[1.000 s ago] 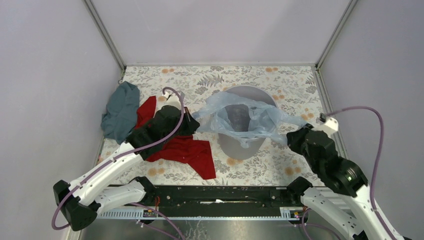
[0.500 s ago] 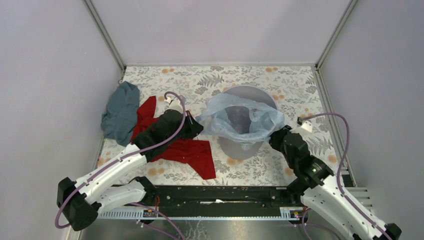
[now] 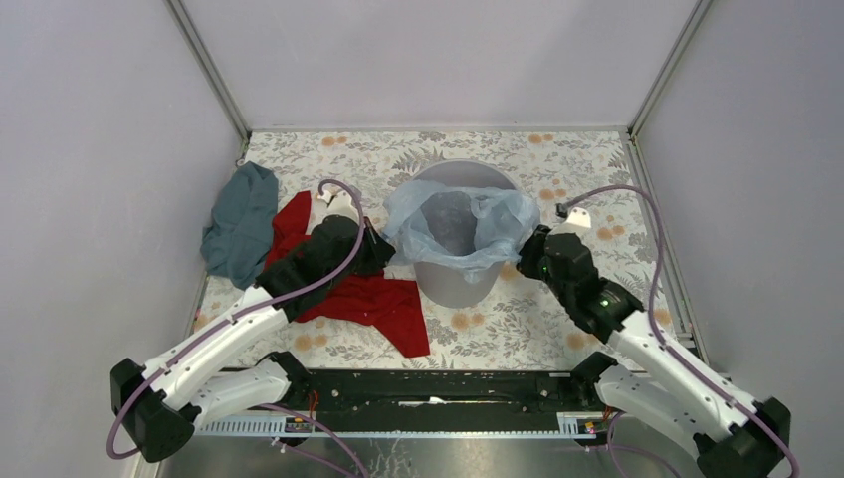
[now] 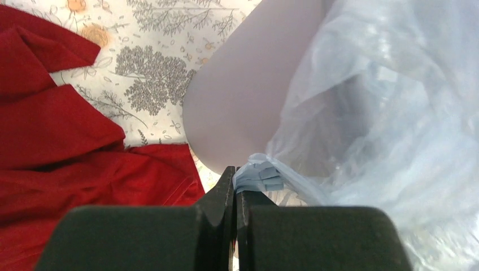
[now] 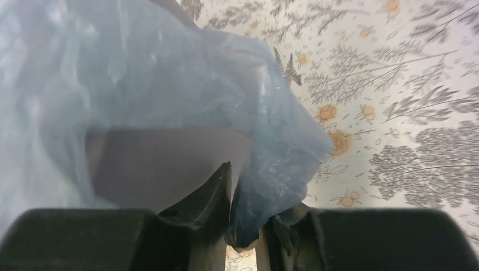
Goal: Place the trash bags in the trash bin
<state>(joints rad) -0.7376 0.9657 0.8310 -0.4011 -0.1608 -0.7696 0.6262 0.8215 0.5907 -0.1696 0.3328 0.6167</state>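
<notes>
Pinching one bag (image 3: 498, 224) over one bin (image 3: 453, 289): left hand (image 4: 235, 178), right hand (image 5: 245, 197).

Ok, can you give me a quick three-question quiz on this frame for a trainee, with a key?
1. True or false: the bag lies apart from the bin.
2. Which cloth does the left arm reach over? A) teal B) red C) neither
3. Fill in: the left gripper and the right gripper are both holding the ____.

Key
1. False: it is draped over the bin's rim.
2. B, the red cloth.
3. bag
</notes>
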